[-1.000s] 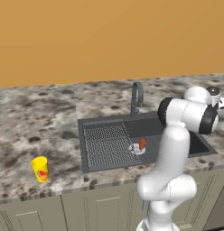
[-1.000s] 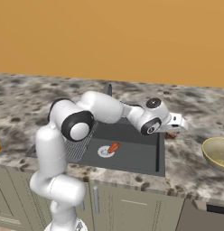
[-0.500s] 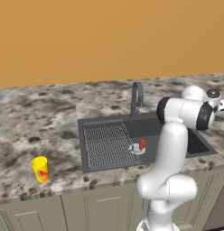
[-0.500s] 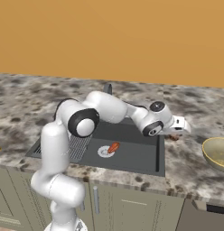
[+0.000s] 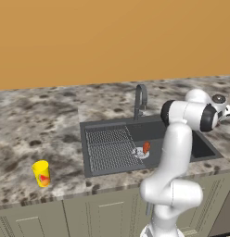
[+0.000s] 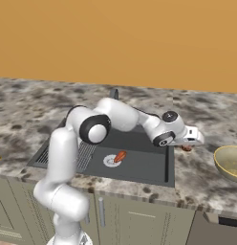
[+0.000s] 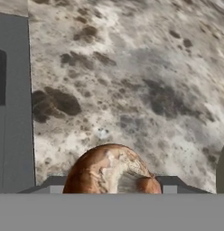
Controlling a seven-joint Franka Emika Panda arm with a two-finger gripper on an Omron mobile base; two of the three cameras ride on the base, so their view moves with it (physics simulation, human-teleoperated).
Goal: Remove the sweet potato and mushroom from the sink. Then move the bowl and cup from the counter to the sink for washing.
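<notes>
Holding the mushroom (image 7: 113, 170) between the fingers of the gripper (image 6: 196, 139), above the speckled counter (image 6: 197, 172) just right of the sink (image 6: 139, 165); sweet potato (image 6: 120, 156) lying by the drain.

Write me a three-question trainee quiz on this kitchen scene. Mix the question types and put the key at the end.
1. True or false: the sweet potato lies in the sink, next to the round drain.
2. Multiple choice: the mushroom is
A. on the ribbed drainer grid
B. at the gripper, over the stone counter just beside the sink
C. inside the bowl
3. Fill in: the yellow cup stands on the counter to the ______ of the sink as seen in the left base view.

Key
1. True
2. B
3. left
</notes>
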